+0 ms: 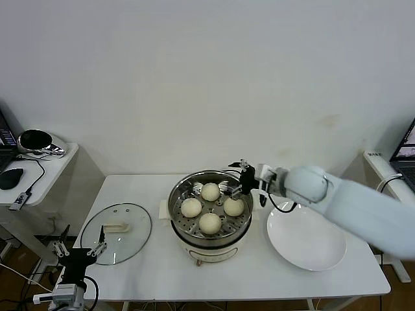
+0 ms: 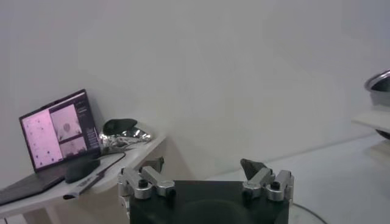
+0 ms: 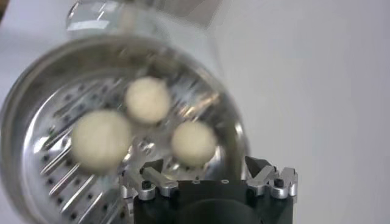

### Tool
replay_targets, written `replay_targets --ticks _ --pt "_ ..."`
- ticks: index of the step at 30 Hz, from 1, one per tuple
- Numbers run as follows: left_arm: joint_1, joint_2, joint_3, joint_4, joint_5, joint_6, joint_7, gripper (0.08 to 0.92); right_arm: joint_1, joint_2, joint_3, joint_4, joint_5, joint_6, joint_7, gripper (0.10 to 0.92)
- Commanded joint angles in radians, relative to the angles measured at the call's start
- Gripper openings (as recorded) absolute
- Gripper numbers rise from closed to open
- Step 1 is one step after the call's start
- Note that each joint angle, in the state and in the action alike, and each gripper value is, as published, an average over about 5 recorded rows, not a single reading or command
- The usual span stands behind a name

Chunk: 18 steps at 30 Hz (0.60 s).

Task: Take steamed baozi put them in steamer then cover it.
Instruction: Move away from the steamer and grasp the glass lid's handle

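White tabletop (image 1: 142, 265), four smooth round baozi (image 1: 210, 192) on perforated steel steamer (image 1: 178, 194), both grippers' fingers spread wide, empty

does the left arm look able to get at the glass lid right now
Probably yes: the left pincer hangs open at the table's front left edge, right beside the glass lid, which lies flat with its white handle up and nothing between them.

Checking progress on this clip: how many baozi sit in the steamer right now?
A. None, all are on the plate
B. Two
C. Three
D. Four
D. The head view shows four baozi on the perforated tray of the steamer, while the white plate holds none and the cover lies on the table to the steamer's left.
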Motion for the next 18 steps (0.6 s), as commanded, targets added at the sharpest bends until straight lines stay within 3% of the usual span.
replay_targets --ticks 1,9,14,18 --pt "-0.002 -0.008 0.015 0.004 0.003 -0.039 0.001 0.823 -0.854 0.168 0.884 0.033 -0.296 0.469 0.202 0.823" --pt "-0.016 -0.041 0.057 0.036 0.061 -0.166 -0.021 0.823 -1.061 0.531 1.268 0.049 -0.403 0.625 0.128 0.823" --pt "-0.028 -0.047 0.066 0.090 0.284 -0.188 -0.074 0.823 -1.133 0.641 1.443 0.086 -0.382 0.588 0.095 0.823" --pt "-0.034 -0.006 0.032 0.143 0.588 -0.146 -0.046 0.823 -1.208 0.675 1.551 0.124 -0.343 0.484 0.111 0.823"
